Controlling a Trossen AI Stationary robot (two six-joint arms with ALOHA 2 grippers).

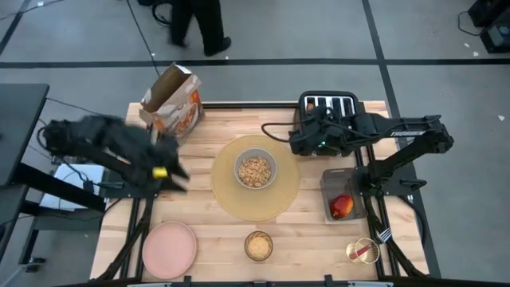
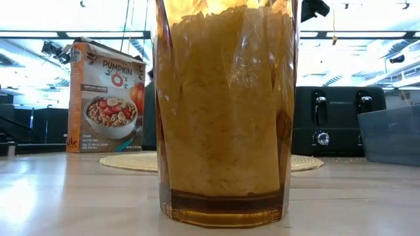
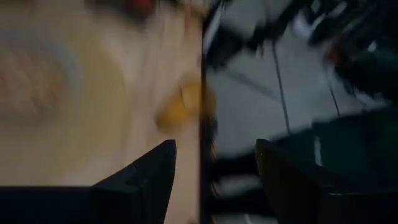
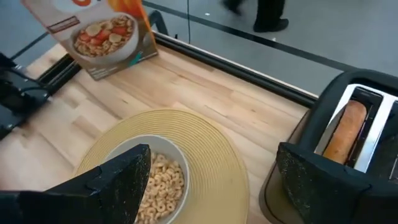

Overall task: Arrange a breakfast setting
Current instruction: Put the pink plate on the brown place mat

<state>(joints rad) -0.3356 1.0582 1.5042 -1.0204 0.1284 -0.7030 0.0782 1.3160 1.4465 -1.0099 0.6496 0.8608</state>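
From above, we see the tan placemat (image 1: 255, 177) at the centre of the worktop (image 1: 215, 127), with the grey bowl (image 1: 255, 171) of cereal on it. The pink plate (image 1: 169, 248) lies at the near left, the amber glass (image 1: 258, 245) beside it, the apple (image 1: 342, 206) in a grey bin (image 1: 328, 182) and the fork (image 1: 370, 249) at the near right.

The left gripper (image 1: 169, 172) hangs left of the placemat. The right gripper (image 1: 296, 143) hovers by the toaster (image 1: 328, 104).

At table height, the glass fills the picture.

From the wrists, both grippers' fingers stand apart, empty.
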